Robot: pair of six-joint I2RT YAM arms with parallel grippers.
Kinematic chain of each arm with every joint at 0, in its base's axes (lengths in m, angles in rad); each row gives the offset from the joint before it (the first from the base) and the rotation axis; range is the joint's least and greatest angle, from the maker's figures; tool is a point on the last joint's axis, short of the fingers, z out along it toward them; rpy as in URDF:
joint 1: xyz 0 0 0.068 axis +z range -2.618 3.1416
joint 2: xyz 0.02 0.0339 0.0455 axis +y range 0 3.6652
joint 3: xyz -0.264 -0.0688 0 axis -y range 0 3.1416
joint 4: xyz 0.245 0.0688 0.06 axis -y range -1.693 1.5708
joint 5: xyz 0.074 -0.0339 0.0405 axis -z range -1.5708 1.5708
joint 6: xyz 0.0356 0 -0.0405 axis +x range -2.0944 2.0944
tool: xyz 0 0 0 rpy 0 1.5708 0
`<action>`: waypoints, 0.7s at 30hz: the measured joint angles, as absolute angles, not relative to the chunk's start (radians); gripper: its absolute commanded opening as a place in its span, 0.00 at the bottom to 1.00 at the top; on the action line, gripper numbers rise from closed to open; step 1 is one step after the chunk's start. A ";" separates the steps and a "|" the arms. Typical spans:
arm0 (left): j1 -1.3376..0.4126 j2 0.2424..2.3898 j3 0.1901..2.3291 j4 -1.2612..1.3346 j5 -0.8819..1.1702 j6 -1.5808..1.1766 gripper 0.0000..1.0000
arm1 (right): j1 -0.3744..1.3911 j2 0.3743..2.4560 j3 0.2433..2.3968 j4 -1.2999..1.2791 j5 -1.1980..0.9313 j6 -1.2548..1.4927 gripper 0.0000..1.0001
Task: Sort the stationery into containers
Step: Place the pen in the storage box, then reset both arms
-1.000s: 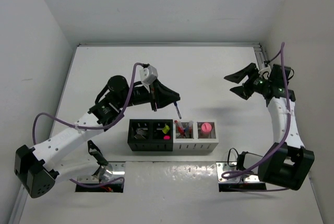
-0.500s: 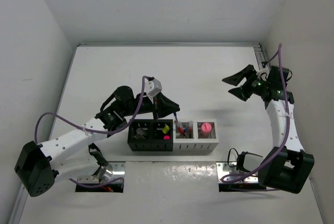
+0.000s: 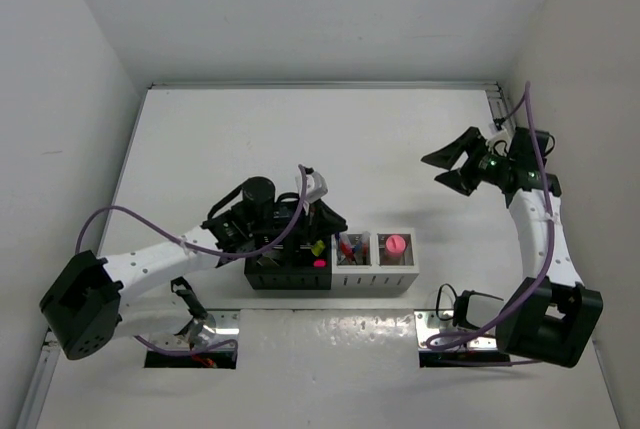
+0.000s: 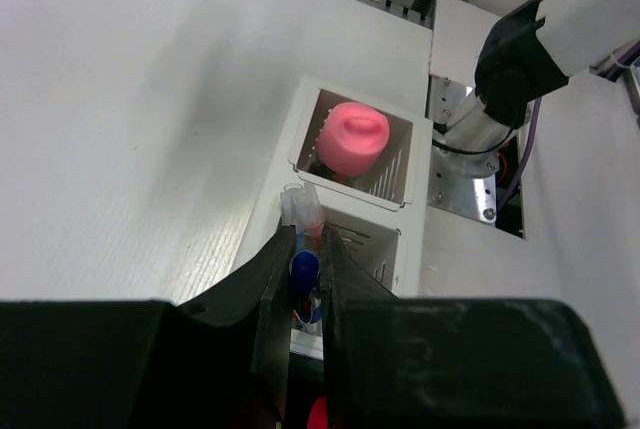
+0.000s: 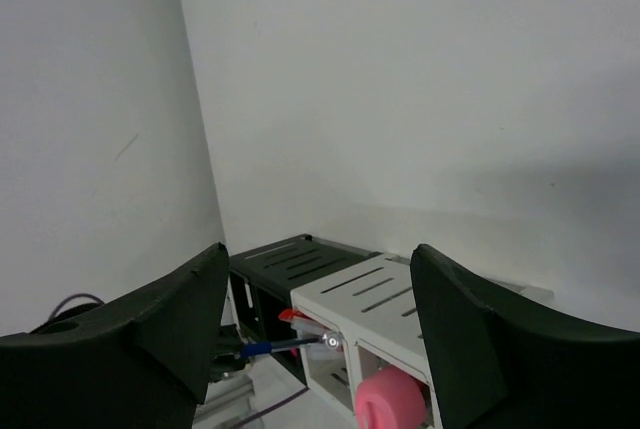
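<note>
Step in hand: putting pen into bin; left gripper pinched narrow on blue pen; pen's lower end looked already down in light grey bin, second from right in row, alongside red pen; right gripper spread wide, empty, well apart above table; next move judged: let pen go, then lift straight up clear of bin rim.

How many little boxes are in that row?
4, side by side: left black box, next black box, first white box with pens, last white box with pink cap.
</note>
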State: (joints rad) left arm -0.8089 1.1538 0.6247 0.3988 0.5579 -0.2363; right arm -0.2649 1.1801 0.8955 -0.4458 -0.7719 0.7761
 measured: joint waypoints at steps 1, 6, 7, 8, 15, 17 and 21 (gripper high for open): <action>-0.812 1.160 0.622 0.405 0.555 -0.236 0.08 | -0.265 1.184 0.896 -0.458 -0.772 0.760 0.72; -0.844 1.192 0.613 0.436 0.533 -0.231 0.13 | -0.264 1.200 0.897 -0.521 -0.778 0.688 0.73; -0.849 1.200 0.612 0.441 0.528 -0.229 0.13 | -0.264 1.202 0.898 -0.534 -0.779 0.675 0.73; -0.854 1.208 0.612 0.446 0.525 -0.229 0.12 | -0.264 1.203 0.899 -0.542 -0.781 0.663 0.73; -0.885 1.245 0.613 0.449 0.511 -0.213 0.72 | -0.264 1.205 0.902 -0.590 -0.791 0.598 0.73; -0.887 1.246 0.627 0.412 0.506 -0.195 0.89 | -0.264 1.205 0.904 -0.606 -0.794 0.573 0.73; -0.875 1.286 0.826 0.157 0.502 -0.122 0.97 | -0.254 1.206 0.936 -0.658 -0.791 0.489 0.73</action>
State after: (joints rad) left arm -0.8753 1.2858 0.8265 0.1566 0.5018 -0.1223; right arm -0.2543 1.2060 0.9363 -0.6582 -0.7906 0.4892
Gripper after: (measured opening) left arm 0.949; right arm 0.725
